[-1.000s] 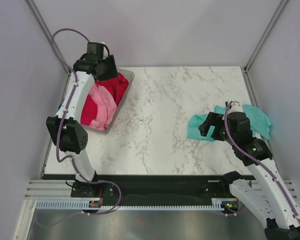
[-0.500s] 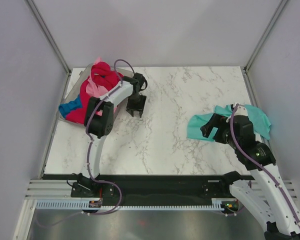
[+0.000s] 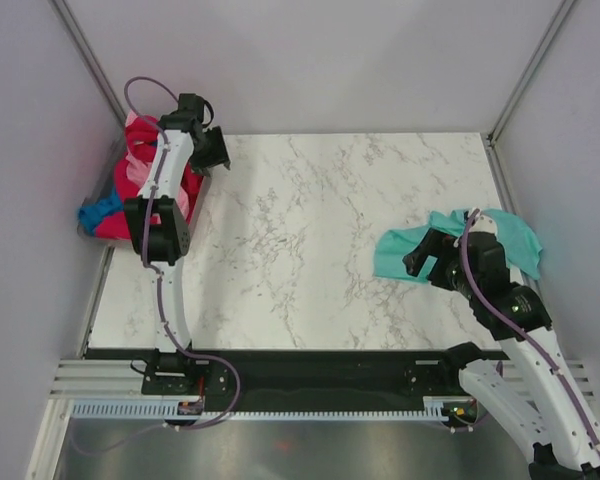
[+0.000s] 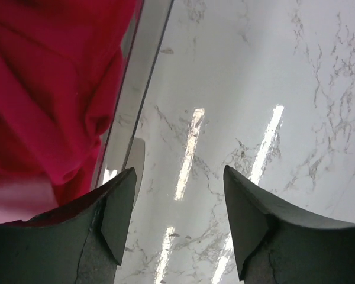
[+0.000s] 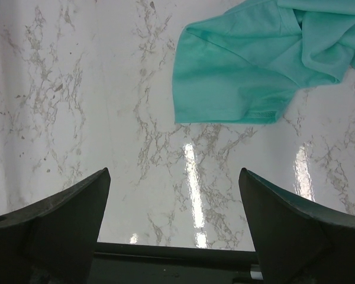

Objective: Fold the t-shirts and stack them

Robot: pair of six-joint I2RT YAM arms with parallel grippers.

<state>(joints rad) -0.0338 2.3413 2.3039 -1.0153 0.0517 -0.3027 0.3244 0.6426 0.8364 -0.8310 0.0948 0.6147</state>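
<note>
The teal t-shirt [image 3: 515,240] lies crumpled at 3 o'clock on the tabletop [image 3: 310,230], partly under the right arm. The right fingers [image 5: 59,219] stand wide apart over bare marble and hold nothing; the shirt is toward 1 o'clock from them. At 10 o'clock the tub [image 4: 143,83] carries the red t-shirt [image 4: 47,89], the pink t-shirt [image 4: 12,201] and the blue t-shirt [image 3: 100,212]. The left fingers [image 4: 115,216] are apart and empty, just beside the tub's rim.
</note>
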